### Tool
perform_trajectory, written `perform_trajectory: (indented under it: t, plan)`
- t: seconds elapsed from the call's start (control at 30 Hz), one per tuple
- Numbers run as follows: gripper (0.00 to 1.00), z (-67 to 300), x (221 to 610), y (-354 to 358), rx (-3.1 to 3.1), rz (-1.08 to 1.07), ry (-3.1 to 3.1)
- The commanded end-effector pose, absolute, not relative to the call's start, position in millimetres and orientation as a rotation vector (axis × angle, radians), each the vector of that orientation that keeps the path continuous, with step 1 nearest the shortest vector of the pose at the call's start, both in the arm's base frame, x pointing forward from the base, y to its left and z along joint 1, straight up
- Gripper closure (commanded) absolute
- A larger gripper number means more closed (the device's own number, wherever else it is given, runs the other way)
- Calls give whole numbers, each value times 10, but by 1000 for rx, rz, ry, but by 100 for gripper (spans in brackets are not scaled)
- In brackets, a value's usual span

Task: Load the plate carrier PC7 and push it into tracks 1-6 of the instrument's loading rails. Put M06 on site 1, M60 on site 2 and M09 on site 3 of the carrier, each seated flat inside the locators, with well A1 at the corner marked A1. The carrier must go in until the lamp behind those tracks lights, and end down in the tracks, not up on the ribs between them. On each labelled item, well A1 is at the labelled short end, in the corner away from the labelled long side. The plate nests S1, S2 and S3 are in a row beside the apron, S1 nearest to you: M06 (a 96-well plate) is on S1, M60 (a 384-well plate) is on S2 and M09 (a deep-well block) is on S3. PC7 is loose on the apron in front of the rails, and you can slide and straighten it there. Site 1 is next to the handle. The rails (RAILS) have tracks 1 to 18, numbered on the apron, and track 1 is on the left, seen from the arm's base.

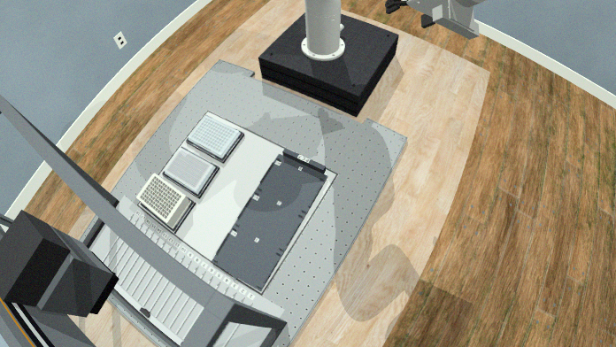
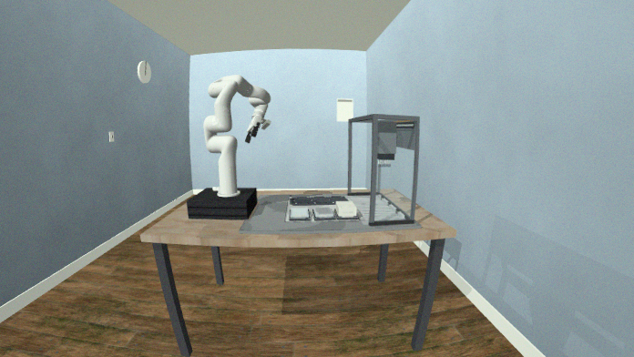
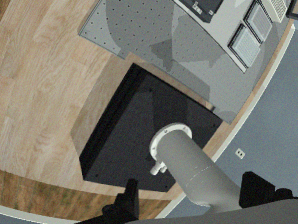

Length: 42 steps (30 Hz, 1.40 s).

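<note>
The plate carrier PC7 (image 1: 271, 221) (image 2: 319, 200) lies empty on the apron (image 1: 210, 217), handle towards the arm's base, far end near the low track numbers. The strip of apron along its outer side narrows towards the rails. The rails (image 1: 155, 283) are partly hidden by the instrument frame. M06 (image 1: 215, 136) (image 2: 300, 212) (image 3: 245, 46) sits on S1, M60 (image 1: 190, 169) (image 2: 323, 212) (image 3: 260, 21) on S2, and the cream deep-well block M09 (image 1: 163, 196) (image 2: 346, 209) on S3. Their A1 labels are unreadable. My gripper (image 1: 409, 13) (image 2: 251, 136) (image 3: 192, 194) is open and empty, high above the base side.
The instrument's grey frame (image 2: 373, 173) stands over the rails, with a dark pipetting head (image 1: 73, 270) (image 2: 387, 141) hanging inside it. The black base block (image 1: 327, 66) (image 2: 222, 204) (image 3: 135, 125) of the arm stands behind the perforated grey plate (image 1: 358, 195). No lit lamp is distinguishable.
</note>
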State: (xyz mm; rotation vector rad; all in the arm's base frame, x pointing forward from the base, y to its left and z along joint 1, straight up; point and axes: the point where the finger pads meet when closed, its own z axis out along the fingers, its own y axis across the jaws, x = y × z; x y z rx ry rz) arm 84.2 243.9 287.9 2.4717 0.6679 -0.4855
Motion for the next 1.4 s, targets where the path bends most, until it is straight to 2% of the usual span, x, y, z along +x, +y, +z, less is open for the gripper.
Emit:
perform_trajectory:
  t: [0.0,0.53,1.37]
  plan:
    - [0,2888,844,2445,2475,-484,669]
    - [0,2888,844,2445,2475,-484,669]
    - [0,2689,1824,2337,2737,-506,536]
